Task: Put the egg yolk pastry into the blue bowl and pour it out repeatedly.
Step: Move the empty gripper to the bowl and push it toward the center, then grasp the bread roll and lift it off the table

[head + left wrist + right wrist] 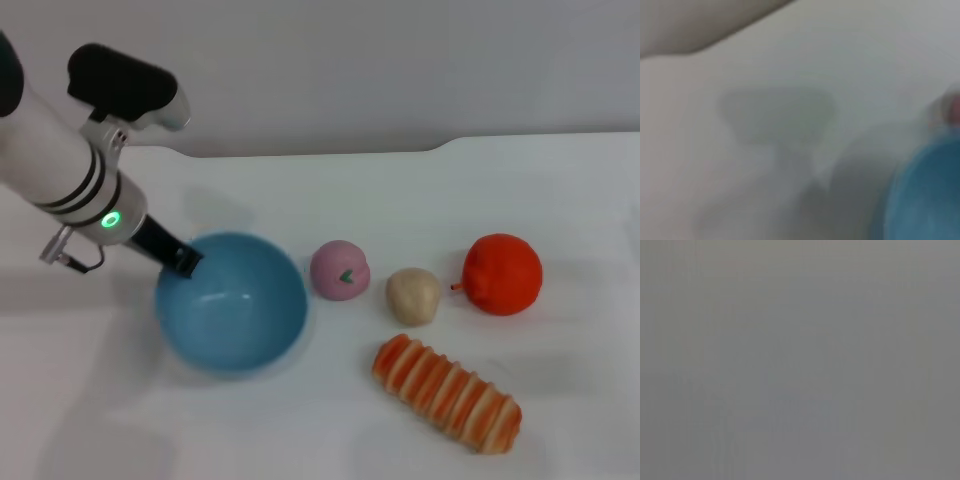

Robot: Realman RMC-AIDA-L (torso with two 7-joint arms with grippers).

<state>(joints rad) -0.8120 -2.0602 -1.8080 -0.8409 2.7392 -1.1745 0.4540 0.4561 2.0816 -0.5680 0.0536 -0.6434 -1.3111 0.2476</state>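
Note:
The blue bowl (235, 320) stands upright and empty on the white table, left of centre. My left gripper (185, 262) reaches down from the left and its dark fingers sit on the bowl's far left rim, closed on it. The bowl's rim also shows in the left wrist view (925, 195). The egg yolk pastry (413, 295), a small pale beige lump, lies on the table to the right of the bowl, apart from it. My right arm is out of view, and the right wrist view shows only plain grey.
A pink round bun (340, 269) lies between bowl and pastry. A red fruit (503, 273) sits right of the pastry. A long orange-and-cream striped bread (447, 392) lies in front of them. The table's far edge (400, 150) runs along the back.

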